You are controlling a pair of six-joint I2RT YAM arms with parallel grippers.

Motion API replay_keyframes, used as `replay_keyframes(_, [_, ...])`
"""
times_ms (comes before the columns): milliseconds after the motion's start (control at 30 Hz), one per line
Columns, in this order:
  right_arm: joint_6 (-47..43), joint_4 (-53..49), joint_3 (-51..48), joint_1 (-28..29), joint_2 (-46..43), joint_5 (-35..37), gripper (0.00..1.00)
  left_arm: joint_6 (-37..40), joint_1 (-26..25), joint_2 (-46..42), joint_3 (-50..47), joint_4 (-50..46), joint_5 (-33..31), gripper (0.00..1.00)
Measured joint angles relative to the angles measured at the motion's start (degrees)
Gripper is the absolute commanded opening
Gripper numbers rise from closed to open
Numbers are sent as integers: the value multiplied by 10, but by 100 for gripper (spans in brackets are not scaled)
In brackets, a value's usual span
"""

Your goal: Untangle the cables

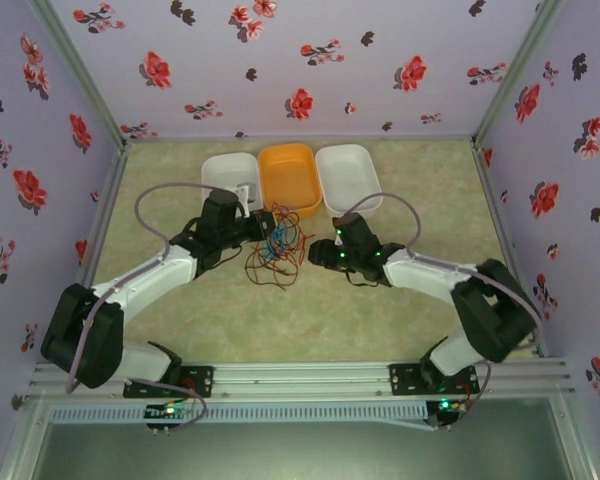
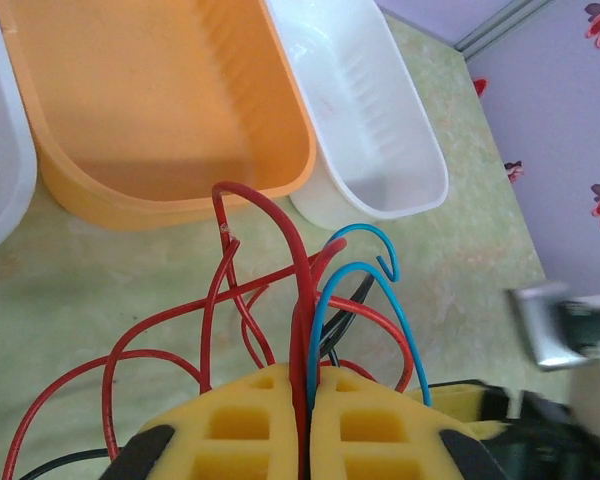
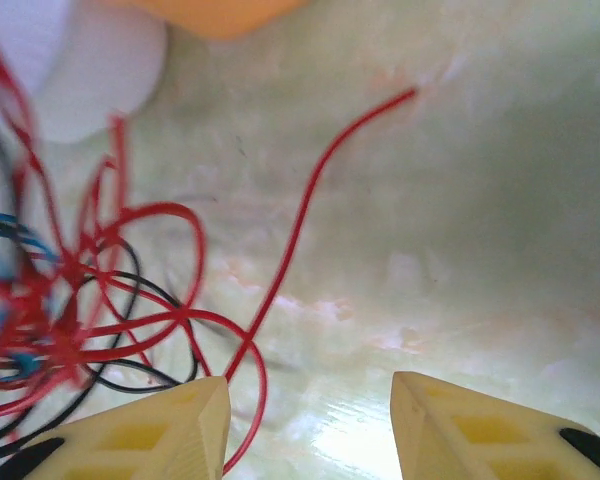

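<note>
Up close, left claw [image 2: 307, 395] pinches cables [image 2: 299, 320]; right claw [image 3: 308, 392] gapes.

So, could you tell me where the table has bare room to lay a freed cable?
Bare table lies between the left arm and right arm, nearer than the cable tangle, and right of the right white bin. Crowded between tangle and orange bin.

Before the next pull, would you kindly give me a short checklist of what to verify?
1. Left gripper shut on red and blue cables: ok.
2. Right gripper open: ok.
3. Strand centred between the right gripper's fingers: not ok, one red strand hugs a finger.
4. Cables separated: not ok, tangled.
5. Orange bin out of the pulling path: cannot tell.
</note>
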Motion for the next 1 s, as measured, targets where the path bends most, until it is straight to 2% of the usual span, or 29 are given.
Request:
replay_keyframes(100, [-6, -20, 3, 15, -34, 31, 55, 1, 0, 0, 0, -1, 0, 0])
replay_keyframes(267, [-7, -41, 15, 34, -32, 55, 56, 1, 0, 0, 0, -1, -3, 0])
replay_keyframes(500, [-11, -52, 43, 43, -4, 59, 57, 1, 0, 0, 0, -1, -4, 0])
replay_keyframes(1000, [-21, -67, 61, 58, -6, 74, 67, 2, 0, 12, 0, 0, -4, 0])
